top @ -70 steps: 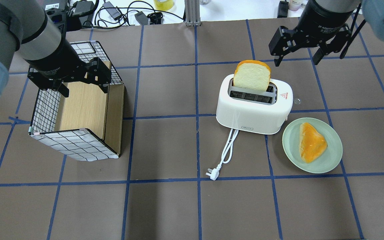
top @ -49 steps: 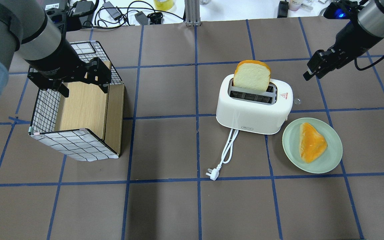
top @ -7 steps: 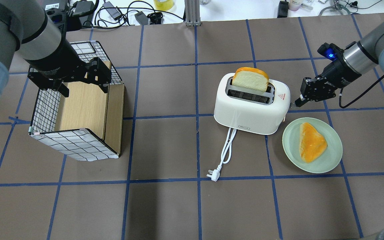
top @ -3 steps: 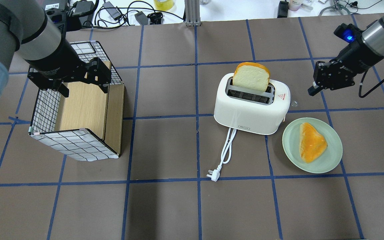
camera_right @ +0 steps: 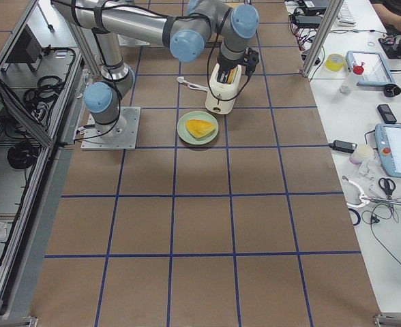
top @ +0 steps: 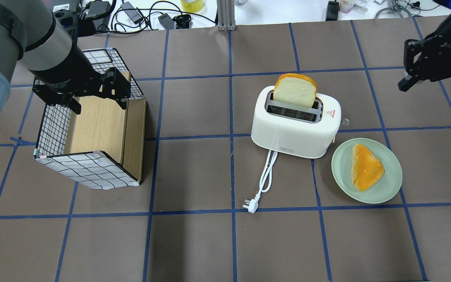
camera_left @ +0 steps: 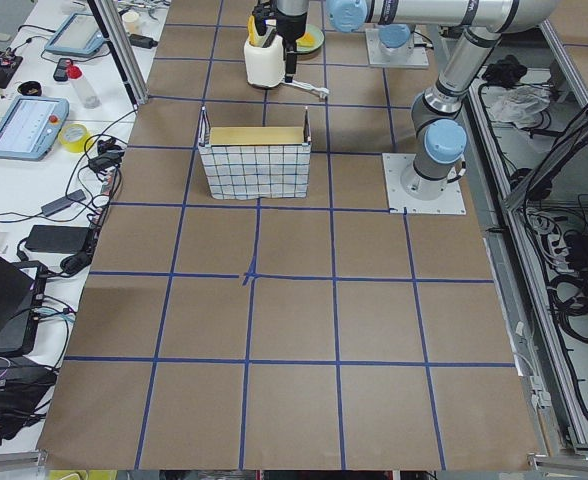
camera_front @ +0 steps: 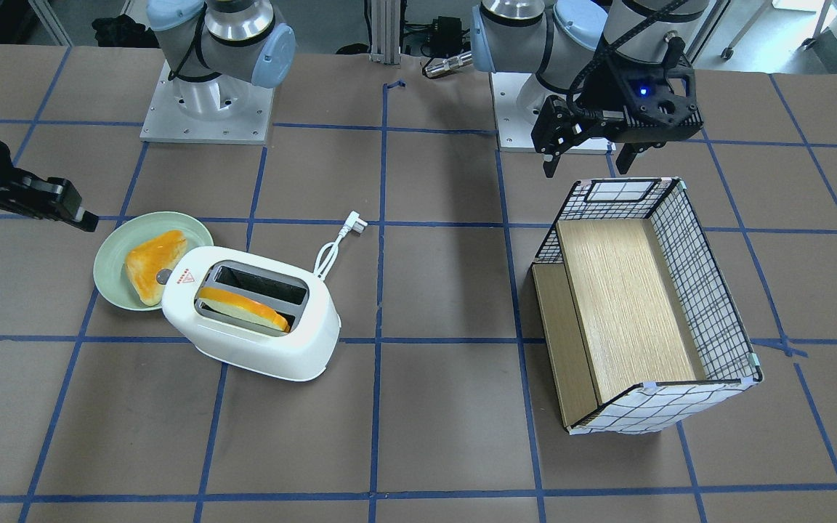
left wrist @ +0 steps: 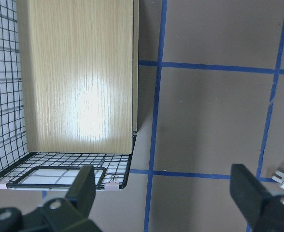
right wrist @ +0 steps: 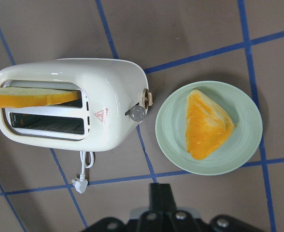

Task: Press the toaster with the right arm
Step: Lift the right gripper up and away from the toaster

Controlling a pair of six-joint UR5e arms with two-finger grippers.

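Jaws closed, empty, on the right arm, largely cropped overhead; left arm jaws wide apart.

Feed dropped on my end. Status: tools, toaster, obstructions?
Right tool shut, off the toaster. Left tool open above basket. Slice up in one slot. Plate beside knob end, approach looks clear.

The plate stands just beside the lever end of the toaster.
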